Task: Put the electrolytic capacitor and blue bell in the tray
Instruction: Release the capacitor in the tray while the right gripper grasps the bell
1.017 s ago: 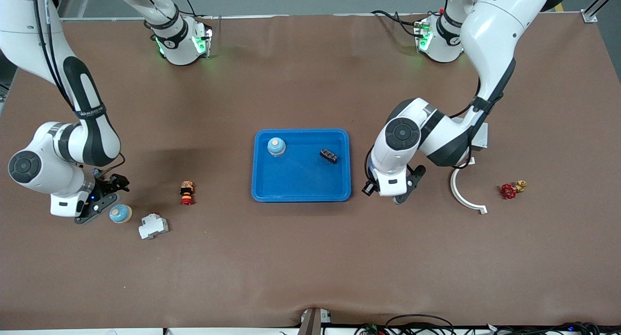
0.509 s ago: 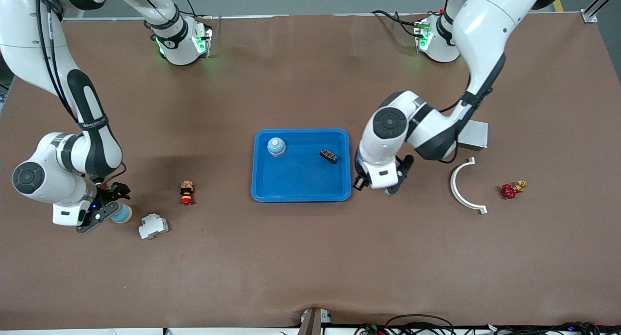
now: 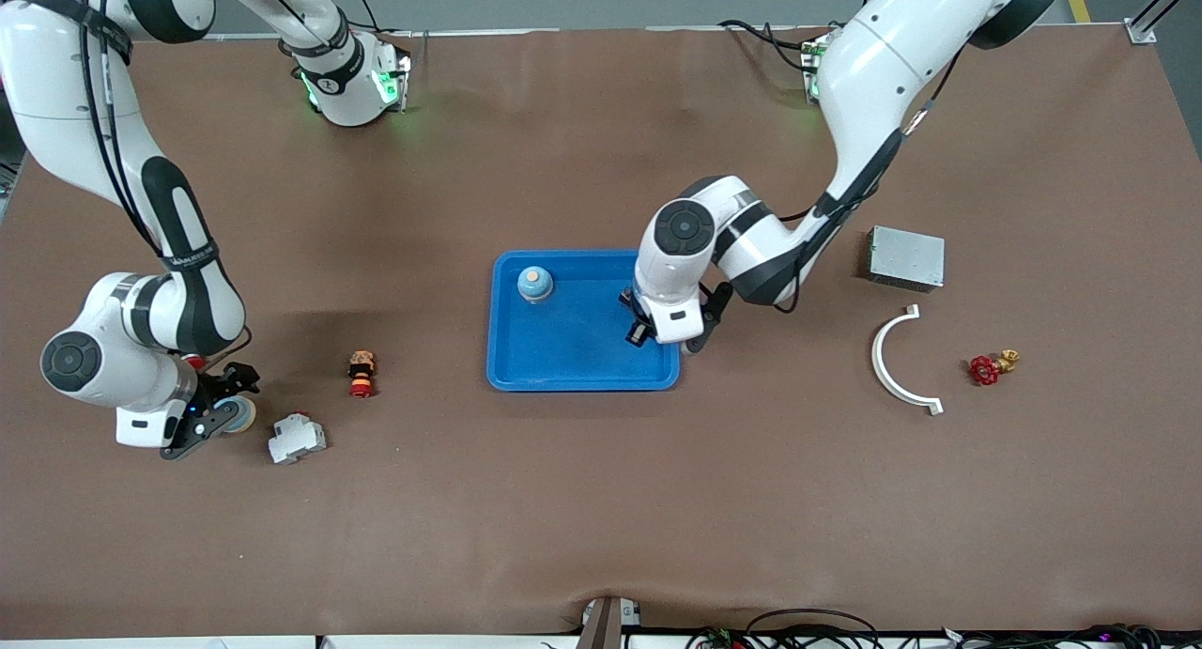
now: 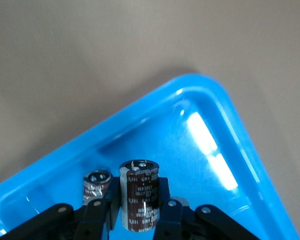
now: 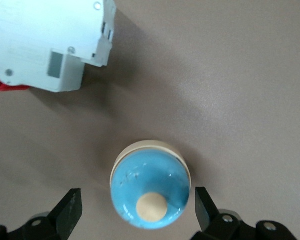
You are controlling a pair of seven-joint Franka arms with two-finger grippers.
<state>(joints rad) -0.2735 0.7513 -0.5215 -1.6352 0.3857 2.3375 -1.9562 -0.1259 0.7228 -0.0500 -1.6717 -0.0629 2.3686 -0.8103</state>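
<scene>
My left gripper (image 3: 648,326) is over the blue tray (image 3: 582,367), at its edge toward the left arm's end. It is shut on a dark brown electrolytic capacitor (image 4: 139,192), which shows upright between the fingers over the tray floor (image 4: 200,165). A second dark capacitor (image 4: 97,183) sits in the tray right beside the gripper (image 4: 138,201). One blue bell (image 3: 534,284) stands in the tray's corner. Another blue bell (image 3: 241,411) rests on the table toward the right arm's end. My right gripper (image 3: 225,414) is open astride that bell (image 5: 151,192), its fingers (image 5: 70,210) apart from it.
A white circuit breaker (image 3: 297,439) lies close beside the bell on the table, also in the right wrist view (image 5: 50,45). A small red-and-orange button (image 3: 362,373) stands between it and the tray. A grey metal box (image 3: 905,257), a white curved piece (image 3: 897,367) and a red valve (image 3: 986,369) lie toward the left arm's end.
My left arm has swung from beside the tray to over its edge, carrying the capacitor. My right gripper has shifted over the bell on the table and now straddles it.
</scene>
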